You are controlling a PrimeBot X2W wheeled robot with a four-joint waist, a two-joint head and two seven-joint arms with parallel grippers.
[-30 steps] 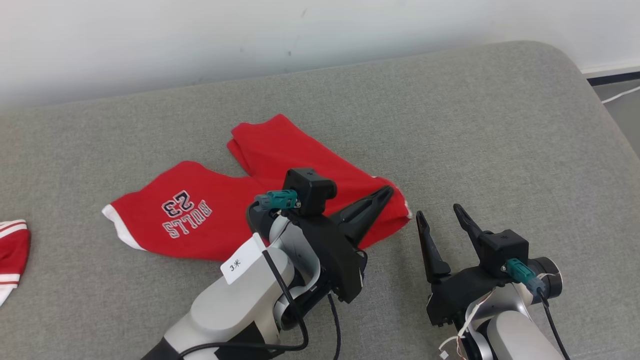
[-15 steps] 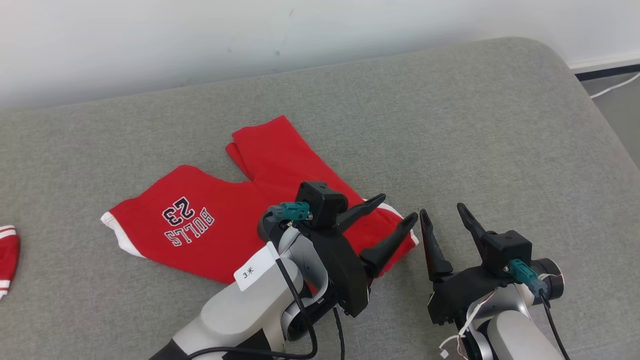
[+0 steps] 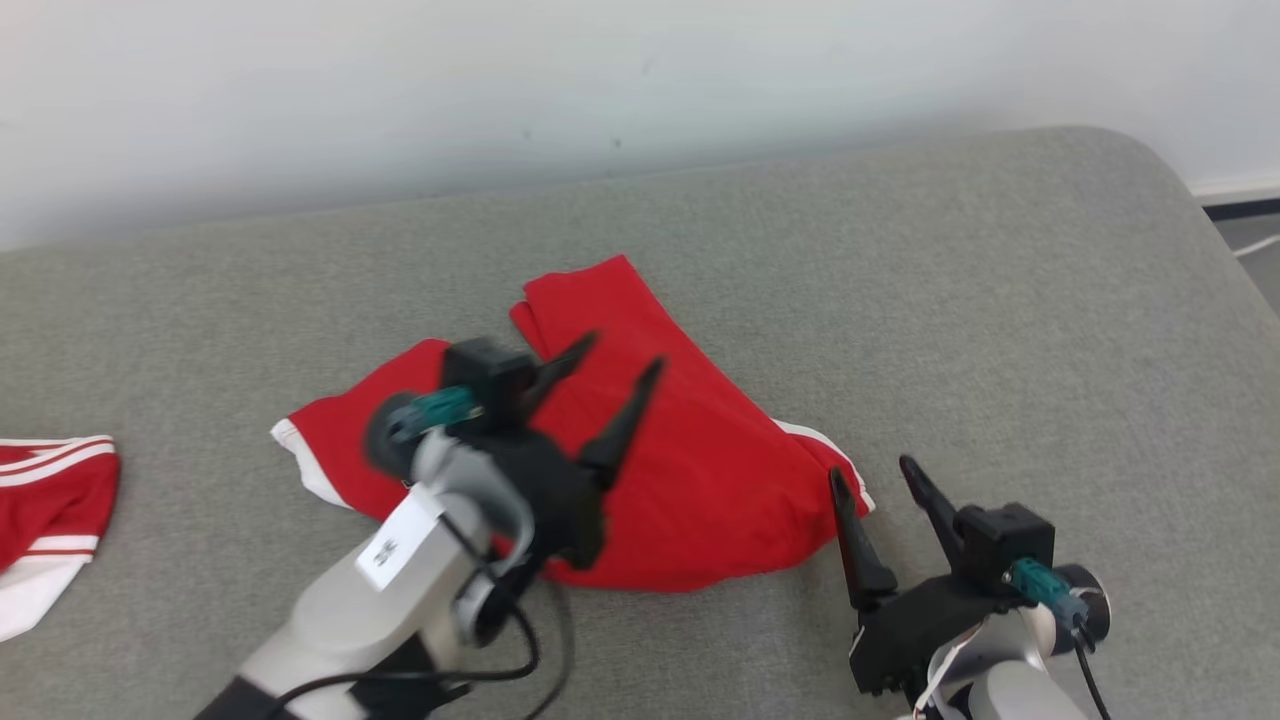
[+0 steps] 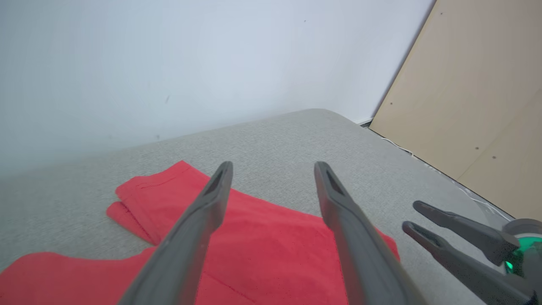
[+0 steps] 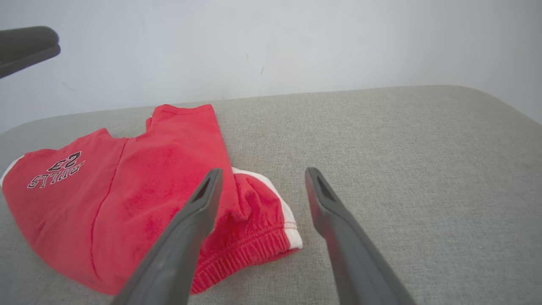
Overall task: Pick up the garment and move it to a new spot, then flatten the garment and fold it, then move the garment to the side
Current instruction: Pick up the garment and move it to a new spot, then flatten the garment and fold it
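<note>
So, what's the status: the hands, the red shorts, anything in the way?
Left gripper open, over the red shorts. Right gripper open, beside their waistband. Shorts lie loose on the grey cushion. Another red garment far left, apart.

A: Where are the red shorts [image 3: 700, 480]?
B: Lying on the grey cushion [image 3: 1000, 300], one leg pointing left, the other toward the white wall [image 3: 600, 80], with white trim at the edges.
A: And the grippers?
B: The left gripper [image 3: 622, 352] shows over the shorts, fingers spread and holding nothing. The right gripper [image 3: 870, 470] stands just beside the shorts' right corner, fingers also apart.
A: Anything else?
B: A second red-and-white garment [image 3: 50, 490] at the far left, well apart from the shorts.
</note>
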